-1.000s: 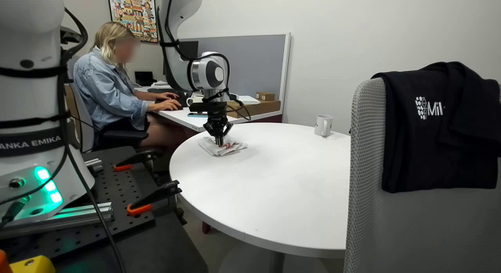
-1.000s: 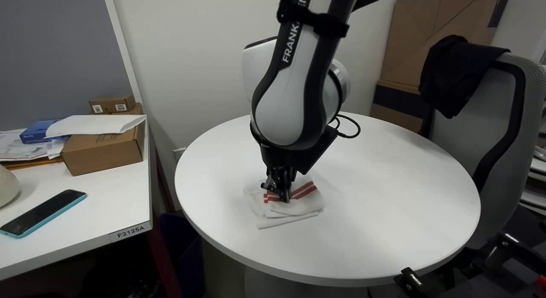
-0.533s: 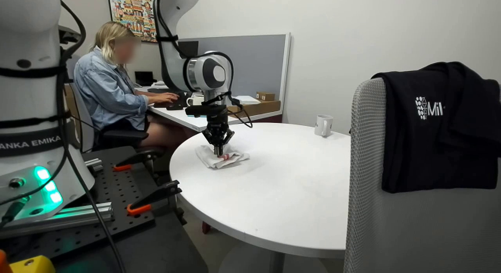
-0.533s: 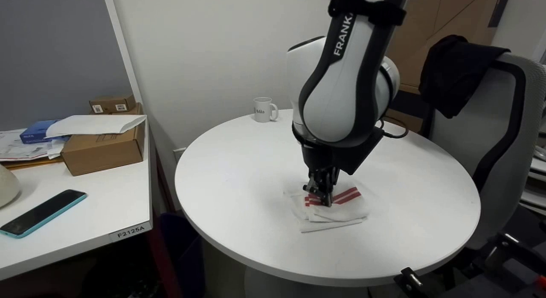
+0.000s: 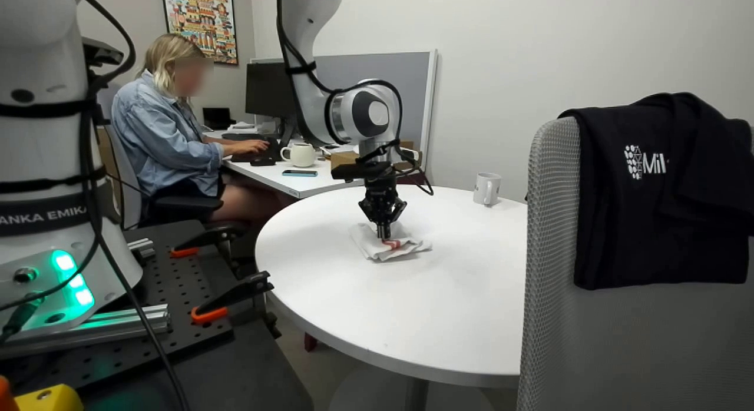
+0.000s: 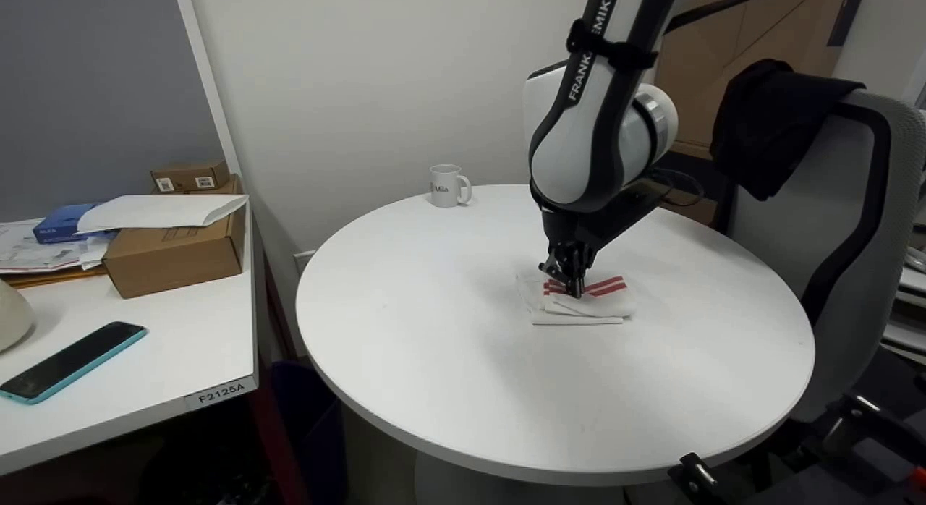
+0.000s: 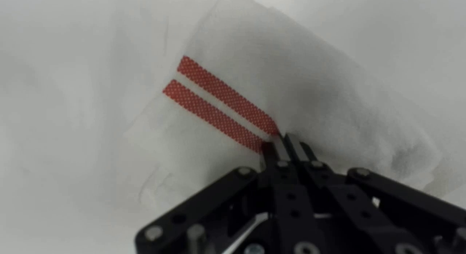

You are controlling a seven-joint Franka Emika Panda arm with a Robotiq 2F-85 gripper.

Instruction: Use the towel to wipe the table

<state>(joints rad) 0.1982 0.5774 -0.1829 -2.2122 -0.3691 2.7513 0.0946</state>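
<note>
The towel is white with red stripes and lies folded and flat on the round white table [image 5: 377,317]. It shows in both exterior views [image 5: 366,241] [image 6: 589,307] and in the wrist view [image 7: 262,57]. My gripper [image 5: 383,237] points down onto the towel's middle, and its fingers also show in an exterior view [image 6: 576,295]. In the wrist view the fingertips [image 7: 284,135] are almost together at the end of the red stripes. They are shut on the towel, with the cloth drawn toward them. The cloth between the tips is mostly hidden.
A white mug [image 5: 487,189] [image 6: 446,186] stands near the table's edge by the wall. A mesh chair [image 5: 554,252] with a dark garment [image 5: 665,187] stands beside the table. A desk with a phone [image 6: 72,360] and boxes [image 6: 173,255] adjoins it. A person [image 5: 162,122] sits there.
My gripper and the towel have slid together over the table, first toward the desk-side camera's right, then away from that camera. The towel stayed under the fingers. The mug came out from behind the arm.
</note>
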